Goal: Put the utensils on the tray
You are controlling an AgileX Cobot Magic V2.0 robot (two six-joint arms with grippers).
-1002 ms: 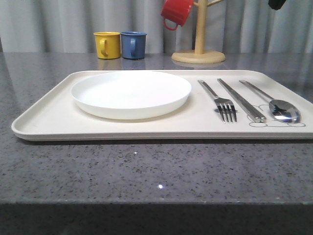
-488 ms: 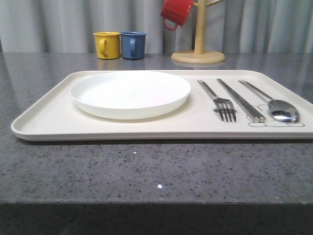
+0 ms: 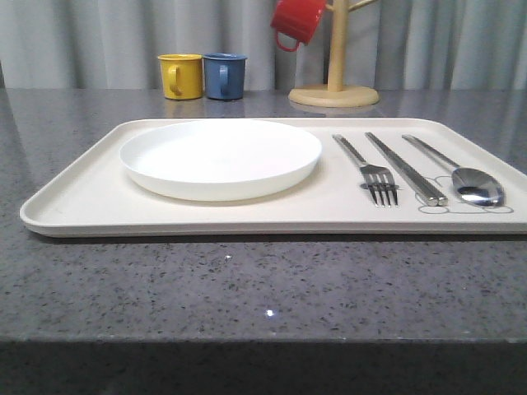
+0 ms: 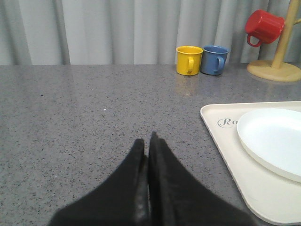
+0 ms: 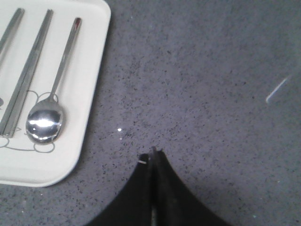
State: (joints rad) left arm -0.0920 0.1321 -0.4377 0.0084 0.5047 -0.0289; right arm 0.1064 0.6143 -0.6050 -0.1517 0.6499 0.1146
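The cream tray [image 3: 90, 193] lies on the grey counter with a round white plate [image 3: 221, 156] on its left half. On its right half lie the utensils side by side: a fork [image 3: 369, 169], a pair of chopsticks [image 3: 405, 167] and a spoon [image 3: 461, 173]. In the right wrist view the spoon [image 5: 46, 120] and chopsticks [image 5: 26, 77] rest by the tray's corner [image 5: 89, 94]. My right gripper [image 5: 152, 153] is shut and empty over bare counter beside that corner. My left gripper [image 4: 146, 140] is shut and empty over the counter, off the tray's [image 4: 221, 141] other end.
A yellow mug [image 3: 180, 76] and a blue mug [image 3: 225, 75] stand at the back of the counter. A wooden mug tree [image 3: 334, 82] holding a red mug [image 3: 297, 20] stands behind the tray. The counter's front edge runs close to the camera.
A dark shape at the top right corner of the front view one second ago has gone out of view. The tray, plate and utensils have not moved.
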